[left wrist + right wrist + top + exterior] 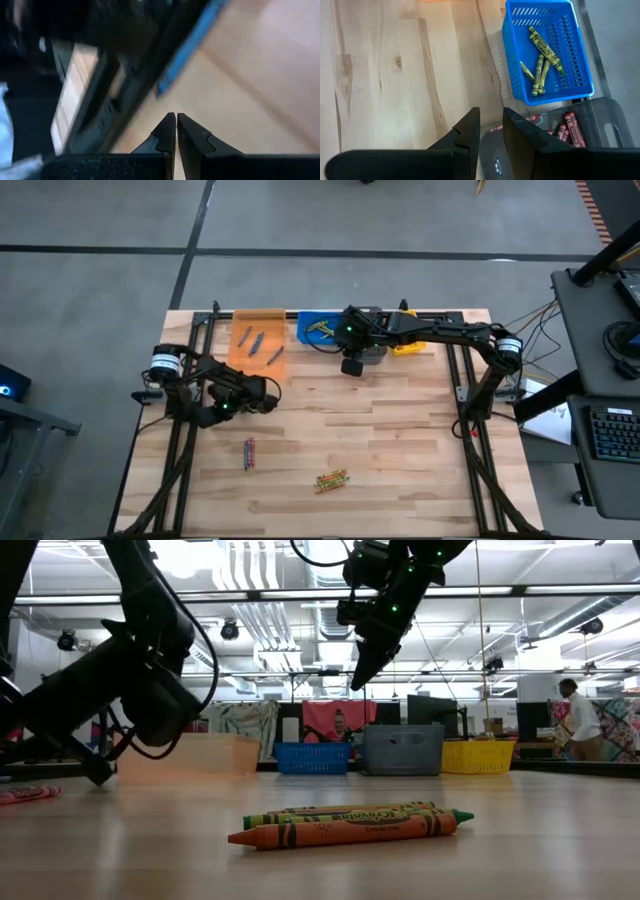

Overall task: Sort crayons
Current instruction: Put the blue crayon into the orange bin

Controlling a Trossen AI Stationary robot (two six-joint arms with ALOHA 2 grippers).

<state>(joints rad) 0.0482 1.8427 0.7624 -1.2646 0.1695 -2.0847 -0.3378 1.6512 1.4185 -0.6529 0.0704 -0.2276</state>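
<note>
My right gripper (352, 366) hangs open and empty above the near edge of the grey bin (600, 125), which holds red crayons (565, 131). The blue bin (547, 50) beside it holds green-yellow crayons (540, 60). The orange bin (258, 340) holds a few crayons (256, 342). My left gripper (176, 120) is shut and low over the table's left part (262, 397). A blue crayon (192, 47) shows beyond its fingertips, apart from them. Orange and green crayons (332, 479) lie near the front edge, and also show in the low view (350, 824). Red and blue crayons (249, 452) lie to their left.
A yellow bin (408, 346) stands right of the grey one in the row along the far edge. Dark frame rails (190, 430) run along the table's left and right sides. Bare wood (380, 420) lies between the bins and the loose crayons. A person (578, 720) stands in the room behind.
</note>
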